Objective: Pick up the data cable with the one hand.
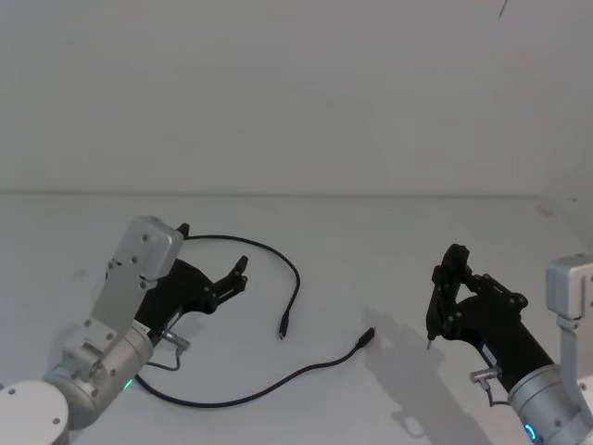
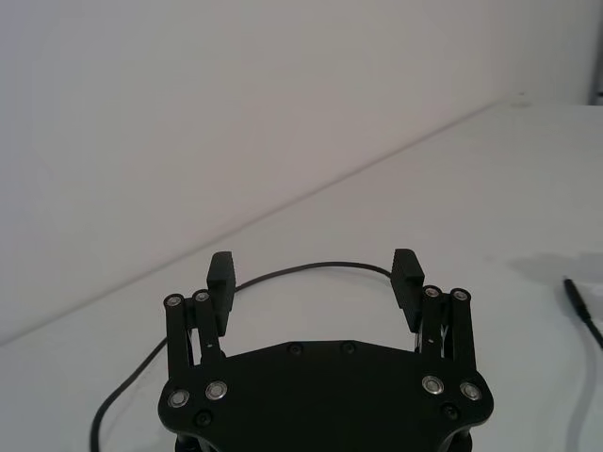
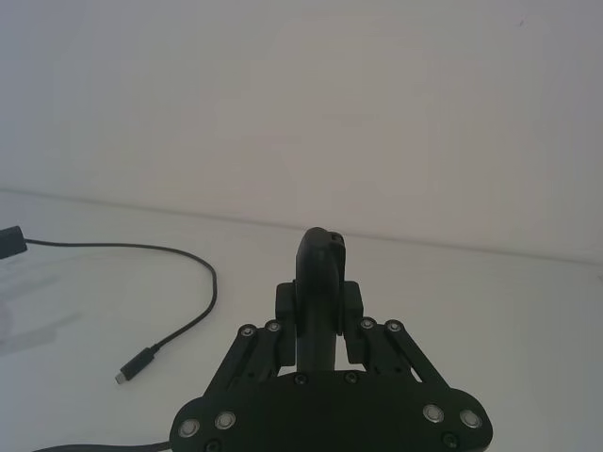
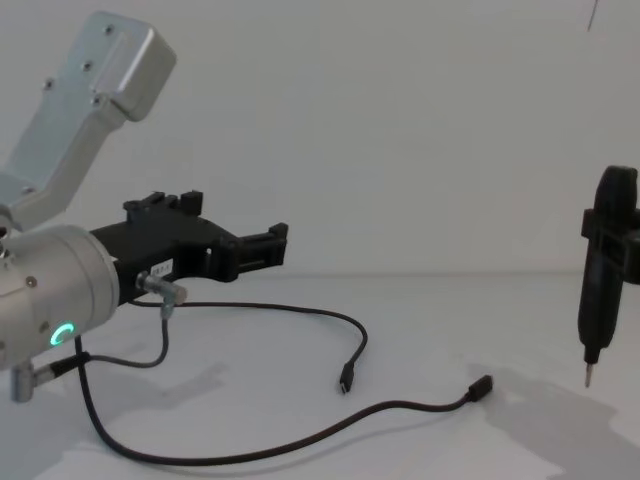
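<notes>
Left hand (image 1: 213,247), spread wide, empty, hovers above data cable (image 1: 296,278); right hand (image 1: 451,264) closed.

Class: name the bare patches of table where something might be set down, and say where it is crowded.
Bare: the far table strip between the wall and the data cable, and the gap between the cable and the right gripper. Crowded: near left, where the cable curls beside the open left gripper.

A plain white wall (image 1: 296,93) rises behind the smooth white table (image 1: 389,241), evenly lit with soft shadows.
</notes>
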`<move>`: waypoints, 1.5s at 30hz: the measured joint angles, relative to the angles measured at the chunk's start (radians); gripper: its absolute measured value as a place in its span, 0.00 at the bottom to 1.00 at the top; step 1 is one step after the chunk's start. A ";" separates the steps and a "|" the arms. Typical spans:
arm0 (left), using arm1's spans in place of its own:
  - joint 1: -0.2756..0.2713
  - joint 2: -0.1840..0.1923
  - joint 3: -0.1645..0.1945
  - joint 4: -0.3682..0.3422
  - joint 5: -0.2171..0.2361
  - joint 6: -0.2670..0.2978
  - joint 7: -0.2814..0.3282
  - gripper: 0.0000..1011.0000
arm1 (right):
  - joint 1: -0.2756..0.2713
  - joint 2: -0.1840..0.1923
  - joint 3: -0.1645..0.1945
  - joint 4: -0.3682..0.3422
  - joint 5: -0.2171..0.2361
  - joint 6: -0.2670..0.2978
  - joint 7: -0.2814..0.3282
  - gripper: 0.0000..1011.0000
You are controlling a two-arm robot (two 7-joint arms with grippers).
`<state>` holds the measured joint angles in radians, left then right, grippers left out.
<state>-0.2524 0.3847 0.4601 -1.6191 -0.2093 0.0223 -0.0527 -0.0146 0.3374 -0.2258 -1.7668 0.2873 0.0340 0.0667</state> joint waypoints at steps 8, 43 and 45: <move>-0.025 0.017 0.013 0.006 -0.030 0.020 -0.090 0.99 | 0.000 0.000 0.000 0.000 0.000 0.000 0.000 0.28; -0.246 0.097 0.182 0.087 -0.144 0.264 -0.628 0.99 | 0.000 0.000 0.000 0.000 0.000 0.000 0.000 0.28; -0.262 0.099 0.197 0.098 -0.144 0.282 -0.648 0.99 | 0.000 0.000 0.000 0.000 0.000 0.000 0.000 0.28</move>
<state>-0.5142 0.4834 0.6568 -1.5214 -0.3538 0.3046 -0.7009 -0.0146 0.3375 -0.2258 -1.7668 0.2874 0.0340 0.0668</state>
